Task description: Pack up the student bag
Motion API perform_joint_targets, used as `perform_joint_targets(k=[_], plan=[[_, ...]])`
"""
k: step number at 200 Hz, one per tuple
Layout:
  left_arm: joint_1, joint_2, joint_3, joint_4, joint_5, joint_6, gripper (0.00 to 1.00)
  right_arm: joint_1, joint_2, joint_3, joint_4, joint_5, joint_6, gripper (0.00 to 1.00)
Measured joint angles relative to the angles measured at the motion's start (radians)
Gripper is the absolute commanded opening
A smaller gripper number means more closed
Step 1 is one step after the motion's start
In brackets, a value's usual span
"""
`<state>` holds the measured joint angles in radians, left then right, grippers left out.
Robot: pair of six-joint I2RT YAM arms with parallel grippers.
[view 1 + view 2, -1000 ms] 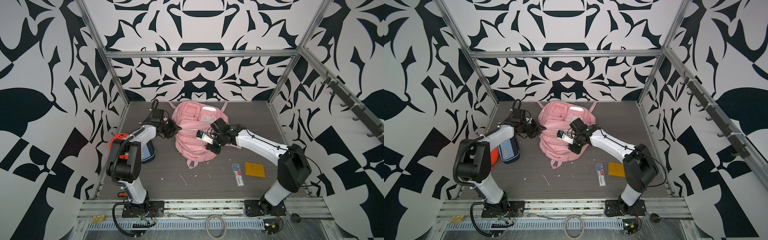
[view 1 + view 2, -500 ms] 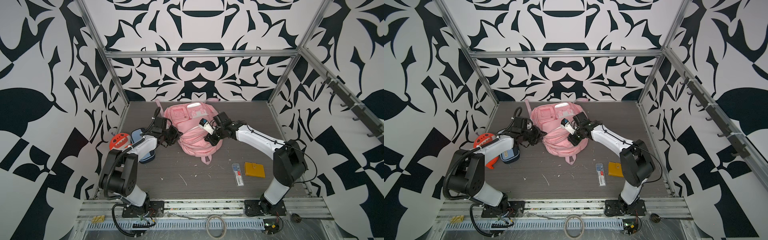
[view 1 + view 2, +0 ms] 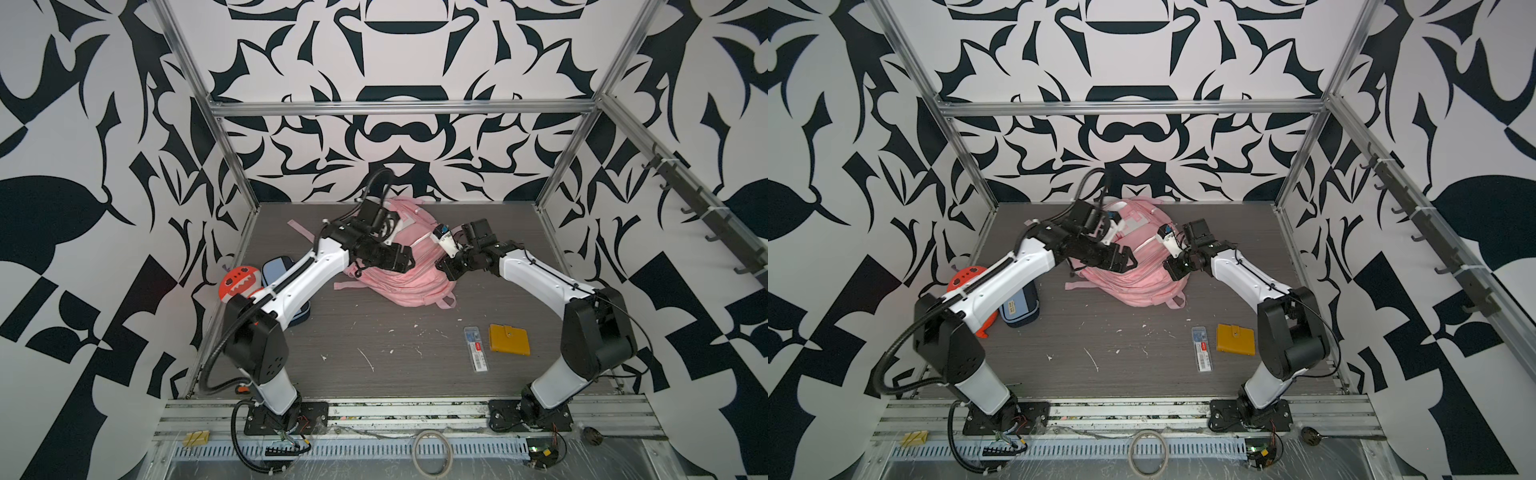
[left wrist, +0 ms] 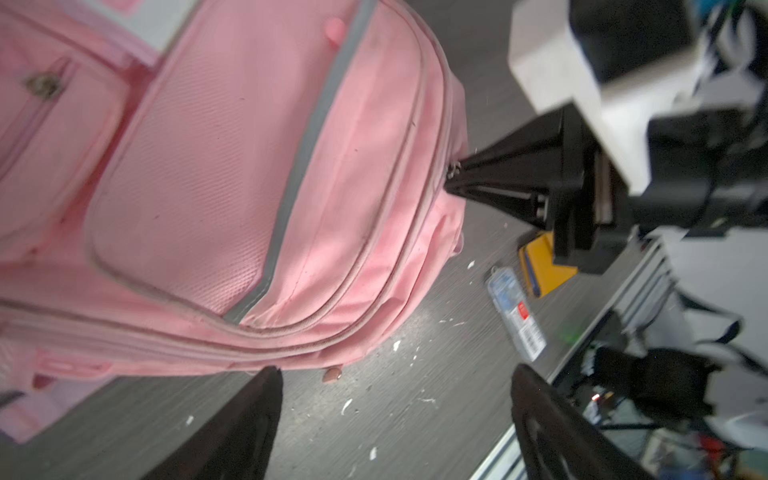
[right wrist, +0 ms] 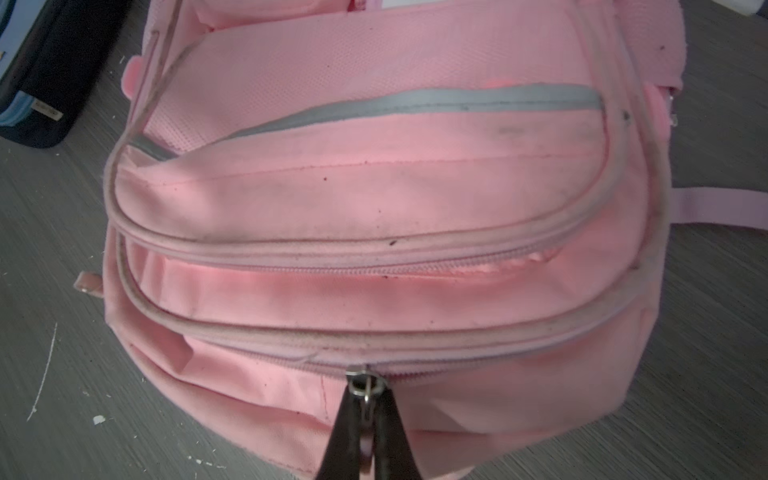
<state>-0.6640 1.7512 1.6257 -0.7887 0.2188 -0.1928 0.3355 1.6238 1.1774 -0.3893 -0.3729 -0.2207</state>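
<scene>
The pink student bag (image 3: 399, 278) lies toward the back middle of the grey table (image 3: 374, 332), its left part partly hidden behind the left arm (image 3: 307, 282) in both top views. The left gripper (image 4: 395, 374) hovers over the bag, jaws spread wide and empty. The right gripper (image 5: 365, 399) pinches a metal zip pull (image 5: 360, 384) on the bag's side, jaws closed tight. A blue pencil case (image 3: 1017, 309) and an orange plush toy (image 3: 239, 284) sit half hidden behind the left arm.
</scene>
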Motion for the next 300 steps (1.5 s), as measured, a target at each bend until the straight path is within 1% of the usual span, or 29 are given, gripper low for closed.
perform_joint_targets(k=[17, 20, 34, 59, 72, 86, 100, 118, 132, 141, 151, 157, 170, 183, 194, 208, 224, 239, 257, 281, 300], plan=[[-0.040, 0.116, 0.093, -0.040, -0.040, 0.073, 0.86, -0.017, -0.008, -0.015, 0.007, -0.011, 0.009, 0.00], [-0.043, 0.138, 0.108, -0.043, -0.047, 0.082, 0.82, -0.020, -0.009, -0.019, 0.009, -0.011, 0.011, 0.00], [-0.046, 0.225, 0.174, -0.058, -0.076, 0.104, 0.80, -0.028, -0.013, -0.034, 0.021, -0.016, 0.018, 0.00], [-0.045, 0.336, 0.273, -0.073, -0.125, 0.132, 0.71, -0.033, -0.015, -0.055, 0.042, -0.021, 0.037, 0.00], [-0.048, 0.364, 0.305, -0.080, -0.150, 0.146, 0.62, -0.033, -0.015, -0.059, 0.049, -0.021, 0.042, 0.00], [-0.055, 0.380, 0.325, -0.084, -0.172, 0.157, 0.57, -0.034, -0.015, -0.060, 0.053, -0.021, 0.045, 0.00], [-0.067, 0.388, 0.332, -0.083, -0.195, 0.171, 0.56, -0.035, -0.015, -0.061, 0.055, -0.022, 0.047, 0.00], [-0.085, 0.395, 0.332, -0.082, -0.233, 0.193, 0.56, -0.039, -0.015, -0.070, 0.061, -0.026, 0.052, 0.00], [-0.102, 0.399, 0.324, -0.068, -0.271, 0.215, 0.58, -0.043, -0.015, -0.074, 0.064, -0.028, 0.058, 0.00], [-0.113, 0.399, 0.310, -0.050, -0.298, 0.230, 0.57, -0.046, -0.015, -0.074, 0.065, -0.030, 0.061, 0.00], [-0.126, 0.399, 0.292, -0.024, -0.328, 0.236, 0.49, -0.049, -0.015, -0.074, 0.063, -0.031, 0.065, 0.00], [-0.129, 0.399, 0.281, -0.009, -0.338, 0.236, 0.42, -0.053, -0.015, -0.076, 0.059, -0.032, 0.066, 0.00], [-0.131, 0.399, 0.266, 0.010, -0.352, 0.238, 0.29, -0.055, -0.015, -0.079, 0.059, -0.036, 0.071, 0.00], [-0.134, 0.399, 0.262, 0.016, -0.360, 0.235, 0.18, -0.057, -0.015, -0.081, 0.060, -0.037, 0.077, 0.00], [-0.134, 0.399, 0.262, 0.019, -0.360, 0.226, 0.00, -0.058, -0.015, -0.082, 0.065, -0.040, 0.080, 0.00], [-0.135, 0.399, 0.262, 0.023, -0.358, 0.221, 0.00, -0.060, -0.015, -0.083, 0.071, -0.042, 0.081, 0.00], [-0.130, 0.399, 0.263, 0.023, -0.341, 0.211, 0.00, -0.060, -0.015, -0.086, 0.076, -0.043, 0.081, 0.00], [-0.113, 0.398, 0.267, 0.023, -0.294, 0.180, 0.00, -0.061, -0.018, -0.089, 0.076, -0.043, 0.079, 0.00], [-0.073, 0.388, 0.267, 0.026, -0.180, 0.101, 0.00, -0.064, -0.042, -0.112, 0.085, -0.051, 0.064, 0.00], [-0.001, 0.347, 0.264, 0.036, 0.013, -0.037, 0.00, -0.066, -0.104, -0.156, 0.122, -0.071, 0.032, 0.00], [0.035, 0.319, 0.264, 0.037, 0.118, -0.129, 0.00, -0.065, -0.159, -0.180, 0.163, -0.096, 0.003, 0.00]])
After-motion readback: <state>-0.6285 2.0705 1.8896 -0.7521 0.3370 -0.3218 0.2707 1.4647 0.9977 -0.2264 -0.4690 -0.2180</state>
